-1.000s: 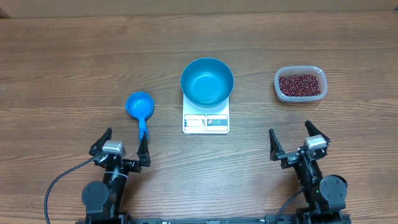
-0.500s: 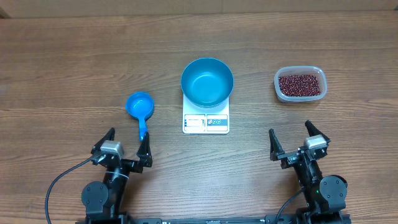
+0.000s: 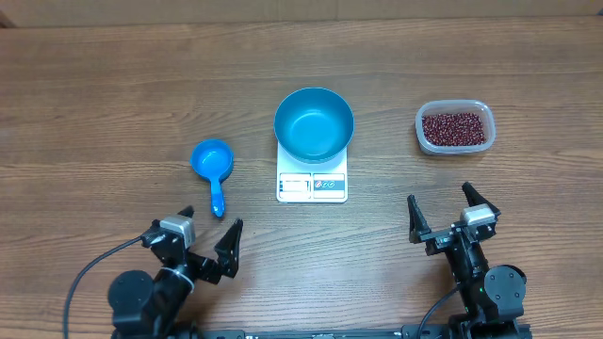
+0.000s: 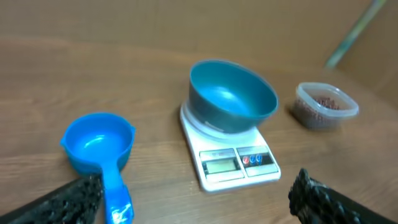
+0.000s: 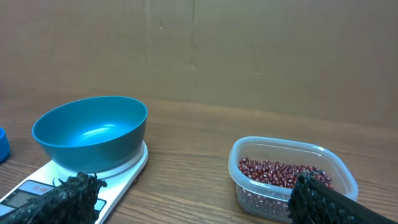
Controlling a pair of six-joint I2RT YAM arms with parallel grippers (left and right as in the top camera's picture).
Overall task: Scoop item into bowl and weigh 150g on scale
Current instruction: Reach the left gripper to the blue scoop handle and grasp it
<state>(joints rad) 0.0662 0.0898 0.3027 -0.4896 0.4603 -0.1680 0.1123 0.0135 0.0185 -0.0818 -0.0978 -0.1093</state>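
The blue bowl (image 3: 314, 124) stands empty on the white scale (image 3: 312, 185) at mid-table. Dark red-brown beans (image 3: 455, 128) fill a clear tub (image 3: 454, 111) to the right. A small blue scoop (image 3: 212, 160) lies left of the scale, handle toward me. My left gripper (image 3: 195, 241) is open, just short of the scoop's handle tip, nothing between its fingers. My right gripper (image 3: 440, 205) is open in front of the tub, holding nothing. The left wrist view shows scoop (image 4: 99, 140), bowl (image 4: 233, 96) and scale (image 4: 233, 165) beyond the open gripper (image 4: 197, 193). The right wrist view has bowl (image 5: 90, 134), beans (image 5: 280, 172) and open gripper (image 5: 194, 185).
The wooden table (image 3: 113, 85) runs wide on all sides of the objects. A cardboard wall (image 5: 249, 50) stands behind the table. Cables trail from both arm bases at the front edge.
My left gripper has drawn back toward the front edge and turned to the right, uncovering the scoop's handle. The right arm and all objects have stayed put.
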